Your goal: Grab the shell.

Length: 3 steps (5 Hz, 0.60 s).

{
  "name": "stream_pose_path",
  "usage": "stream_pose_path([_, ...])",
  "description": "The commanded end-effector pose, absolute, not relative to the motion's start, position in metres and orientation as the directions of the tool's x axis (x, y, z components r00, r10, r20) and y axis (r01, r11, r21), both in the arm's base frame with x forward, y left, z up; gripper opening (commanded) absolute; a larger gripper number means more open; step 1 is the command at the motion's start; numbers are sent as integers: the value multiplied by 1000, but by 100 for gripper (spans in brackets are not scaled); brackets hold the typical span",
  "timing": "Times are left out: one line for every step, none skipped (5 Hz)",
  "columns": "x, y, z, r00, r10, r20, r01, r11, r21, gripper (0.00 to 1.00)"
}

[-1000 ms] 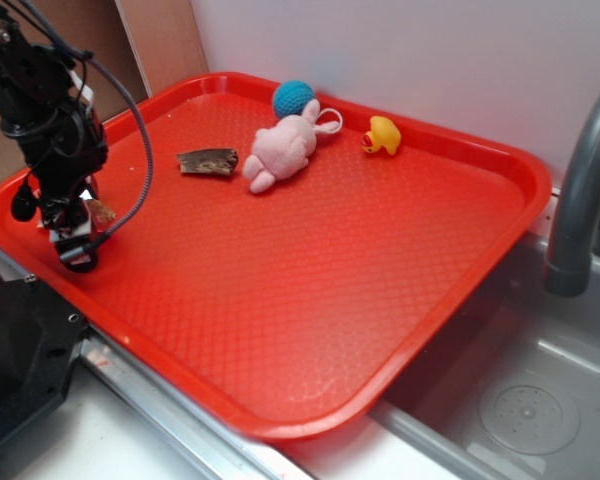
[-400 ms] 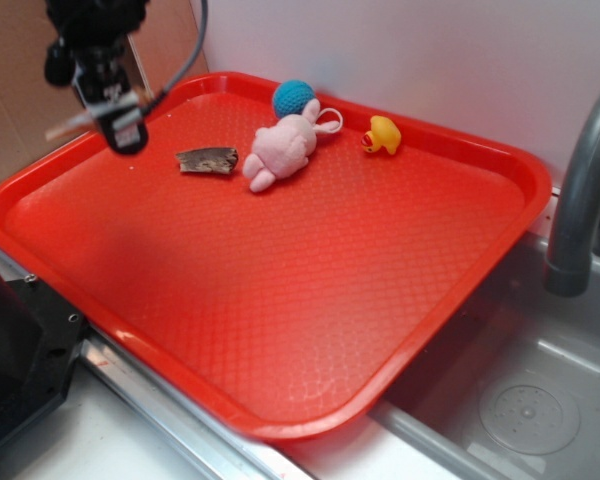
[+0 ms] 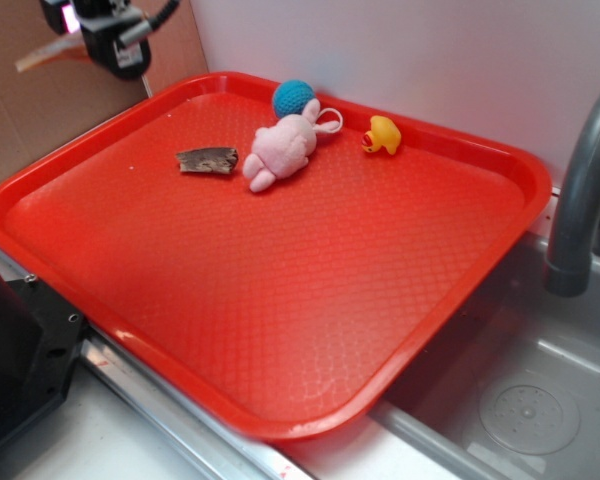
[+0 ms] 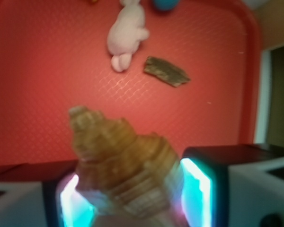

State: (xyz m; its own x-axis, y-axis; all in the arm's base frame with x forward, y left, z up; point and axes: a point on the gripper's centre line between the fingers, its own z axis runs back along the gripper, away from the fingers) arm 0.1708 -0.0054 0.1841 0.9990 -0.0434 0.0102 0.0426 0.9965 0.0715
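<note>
The tan-orange bumpy spiral shell (image 4: pixel 123 163) fills the lower middle of the wrist view, clamped between the two lit fingers (image 4: pixel 195 189). In the exterior view my gripper (image 3: pixel 100 35) is high at the top left, above the tray's far left corner, and the shell's pale tip (image 3: pixel 42 55) sticks out to its left. The gripper is shut on the shell, well clear of the red tray (image 3: pixel 460 290).
On the tray's far side lie a flat dark brown bark-like piece (image 3: pixel 208 160), a pink plush toy (image 3: pixel 280 148), a blue ball (image 3: pixel 294 97) and a yellow duck (image 3: pixel 382 134). A grey faucet (image 3: pixel 580 200) and sink stand to the right. A brown board is behind the gripper.
The gripper rose from the tray's left edge with the shell in it, moving up and toward the far left corner. The other objects have not moved.
</note>
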Motion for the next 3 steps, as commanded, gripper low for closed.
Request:
stream_pose_path([183, -9, 233, 995, 6, 104, -6, 1000, 5, 0])
stream_pose_path([185, -16, 242, 993, -6, 121, 8, 1000, -14, 0])
stream_pose_path([184, -17, 237, 994, 2, 108, -1, 1000, -10, 0])
